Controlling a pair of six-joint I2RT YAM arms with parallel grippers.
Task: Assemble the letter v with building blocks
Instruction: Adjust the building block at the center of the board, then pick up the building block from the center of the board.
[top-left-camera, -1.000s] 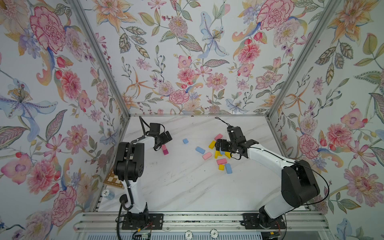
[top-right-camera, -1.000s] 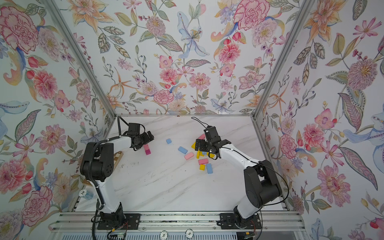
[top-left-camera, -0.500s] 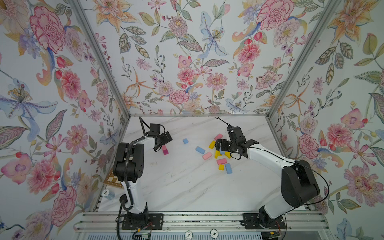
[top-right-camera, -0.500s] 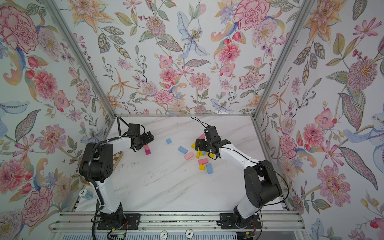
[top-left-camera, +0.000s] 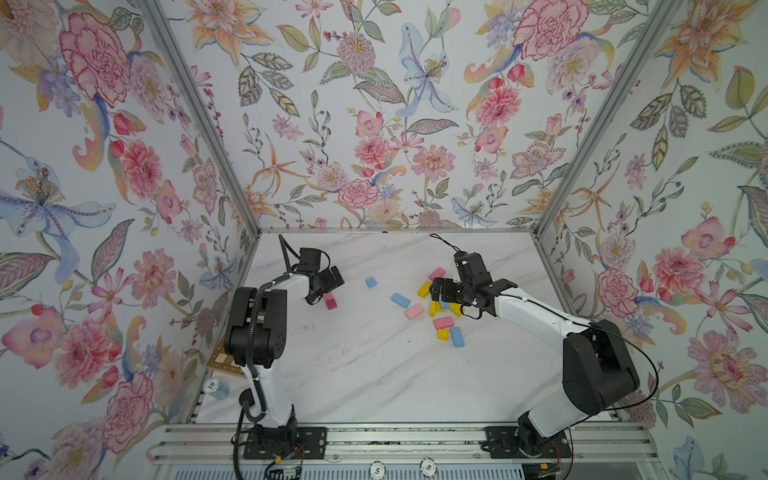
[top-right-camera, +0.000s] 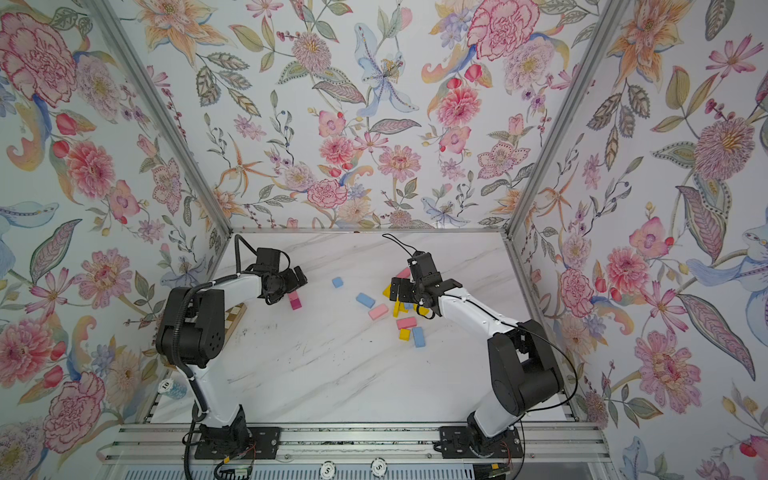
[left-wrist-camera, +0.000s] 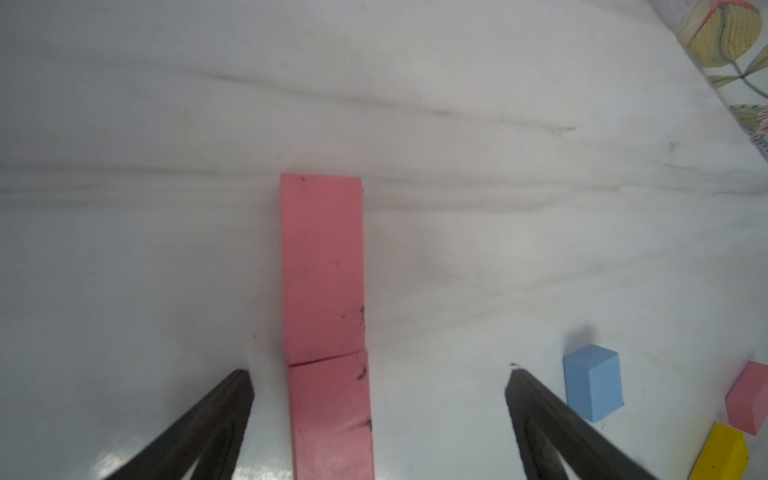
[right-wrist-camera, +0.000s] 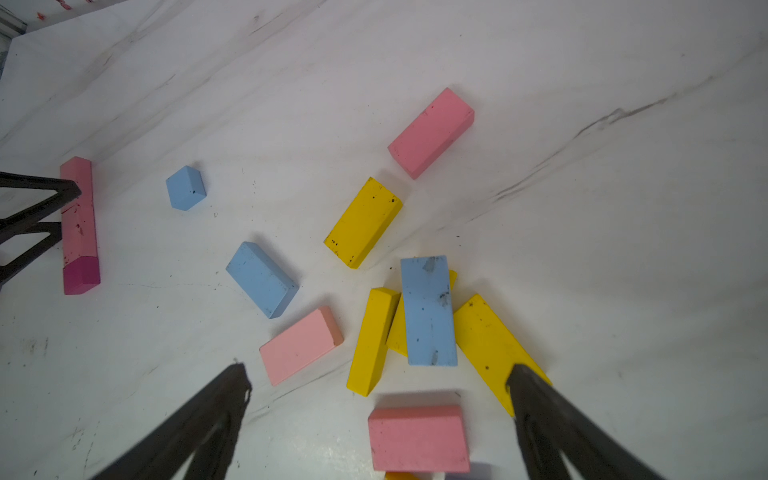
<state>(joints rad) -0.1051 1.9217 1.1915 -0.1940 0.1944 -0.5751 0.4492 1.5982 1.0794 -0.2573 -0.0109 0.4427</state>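
Both pairs of fingers are spread wide and hold nothing. The left fingers (top-left-camera: 326, 288) hang over a pink row (left-wrist-camera: 322, 270) of blocks laid end to end on the table (right-wrist-camera: 582, 62). The row runs straight out between them, long axis pointing away from the wrist, with bare table either side, so neither finger touches it. The right fingers (top-left-camera: 444, 293) hover over the loose pile, and the coming move most likely turns on the blue block (right-wrist-camera: 428, 311). It lies just ahead of them, about midway between, resting on yellow blocks (right-wrist-camera: 372, 340). Its long axis runs away from the fingers, so they would close across its narrow width. The right arm is far nearer this pile and the left is nearer the row, which looks like the V's first stroke, the second not yet begun. A pink block (right-wrist-camera: 417, 436) sits closer in, below the gap between the right fingers, and one fingertip overlaps a yellow block that a descent could nudge. The left wrist view shows the seam between two pink pieces and a blue cube (left-wrist-camera: 592, 384) just outside one finger. It does not show the magenta block (right-wrist-camera: 81, 276) ending the row, which the right wrist view does, along with the left fingers straddling the row. In both top views the right arm covers most of the blue block.
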